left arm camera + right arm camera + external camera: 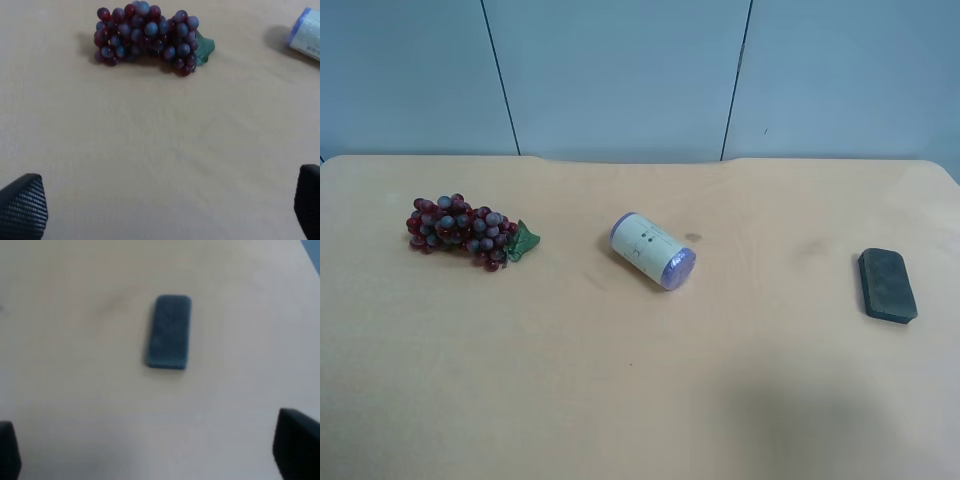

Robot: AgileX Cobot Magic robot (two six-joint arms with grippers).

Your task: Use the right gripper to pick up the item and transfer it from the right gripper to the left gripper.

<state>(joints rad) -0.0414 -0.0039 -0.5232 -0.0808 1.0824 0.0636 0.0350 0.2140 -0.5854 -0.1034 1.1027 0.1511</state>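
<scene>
Well apart from the white-and-purple cylinder (653, 251), the item (887, 286) lies flat on the table (620, 390), while the right gripper (152, 450) and the left gripper (165, 205) both gape wide, empty.

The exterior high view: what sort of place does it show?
Probably a robot test bench or lab, not a home: a pale wooden table, plain blue-grey wall panels behind it, and three unrelated props set apart, a grape bunch, a cylinder and a dark pad.

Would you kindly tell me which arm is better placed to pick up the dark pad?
Right. The right gripper is open with the pad flat ahead of it; the left gripper faces only the grapes and the cylinder.
</scene>
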